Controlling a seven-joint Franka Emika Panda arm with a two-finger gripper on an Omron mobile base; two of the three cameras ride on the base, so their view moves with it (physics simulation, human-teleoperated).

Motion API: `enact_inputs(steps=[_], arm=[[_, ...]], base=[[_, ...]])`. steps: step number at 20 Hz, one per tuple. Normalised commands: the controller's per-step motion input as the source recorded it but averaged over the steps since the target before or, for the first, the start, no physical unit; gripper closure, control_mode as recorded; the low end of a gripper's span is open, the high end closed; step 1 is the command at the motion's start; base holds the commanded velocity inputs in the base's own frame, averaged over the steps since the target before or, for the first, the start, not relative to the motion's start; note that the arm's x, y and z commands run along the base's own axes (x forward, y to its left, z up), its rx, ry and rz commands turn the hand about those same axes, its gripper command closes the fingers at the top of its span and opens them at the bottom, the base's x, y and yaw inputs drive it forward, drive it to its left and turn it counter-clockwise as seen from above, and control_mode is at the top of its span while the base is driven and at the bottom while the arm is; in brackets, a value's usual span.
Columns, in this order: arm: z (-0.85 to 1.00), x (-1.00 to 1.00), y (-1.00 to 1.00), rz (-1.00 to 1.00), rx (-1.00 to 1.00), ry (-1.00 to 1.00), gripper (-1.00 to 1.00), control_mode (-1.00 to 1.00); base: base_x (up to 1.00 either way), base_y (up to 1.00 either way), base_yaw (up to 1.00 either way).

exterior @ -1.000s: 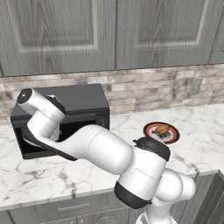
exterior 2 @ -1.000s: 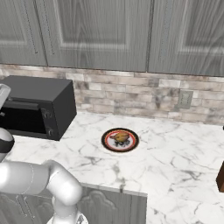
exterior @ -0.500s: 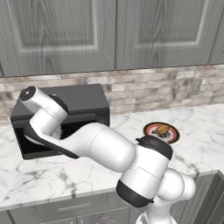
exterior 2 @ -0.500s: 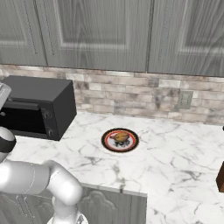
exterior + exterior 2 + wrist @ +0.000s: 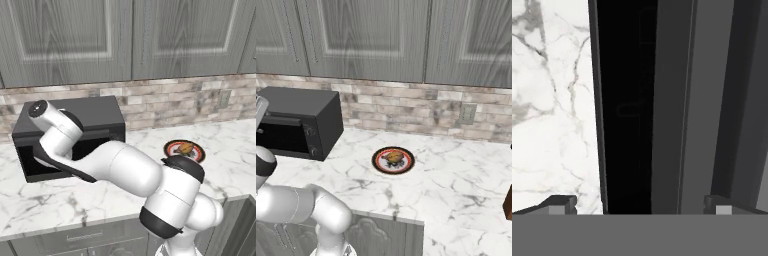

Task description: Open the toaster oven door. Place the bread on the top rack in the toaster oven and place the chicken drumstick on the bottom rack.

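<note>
The matte black toaster oven (image 5: 95, 114) stands at the left of the marble counter, also seen as the toaster oven (image 5: 303, 102) from the other side. The toaster oven door (image 5: 67, 169) is still shut. My gripper (image 5: 641, 204) is open, and the door's dark edge (image 5: 629, 110) runs between its fingertips without either touching it. My wrist covers the oven's front in the left base view. On a round plate (image 5: 376, 161) in mid-counter, the orange-brown chicken drumstick (image 5: 185, 147) and the bread lie close together, too small to separate.
Grey wall cabinets (image 5: 125, 35) hang above a brick backsplash (image 5: 406, 107) with an outlet (image 5: 468, 114). A dark brown object (image 5: 507, 205) stands at the counter's right edge. White marble counter (image 5: 456, 175) stretches between the oven and the plate (image 5: 167, 150).
My wrist has shifted slightly to the right in front of the oven. The door, plate and food look the same, and the gripper stays open.
</note>
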Motion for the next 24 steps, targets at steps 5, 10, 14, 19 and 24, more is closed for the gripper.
enact_inputs(steps=[5,10,14,19,24], arm=[[-0.94,-0.14,0.22,0.02,-0.03,0.06,-1.0,-1.0],[-0.94,-0.16,0.25,0.0,-0.03,0.07,-1.0,-1.0],[-0.94,-0.17,0.27,0.0,-0.04,0.08,-1.0,-1.0],[-0.94,-0.22,0.31,0.0,-0.05,0.05,-1.0,-1.0],[-0.94,-0.27,0.36,0.0,-0.05,0.05,-1.0,-1.0]], base=[[0.0,0.0,0.0],[0.0,0.0,0.0],[0.0,0.0,0.0],[0.0,0.0,0.0],[0.0,0.0,0.0]])
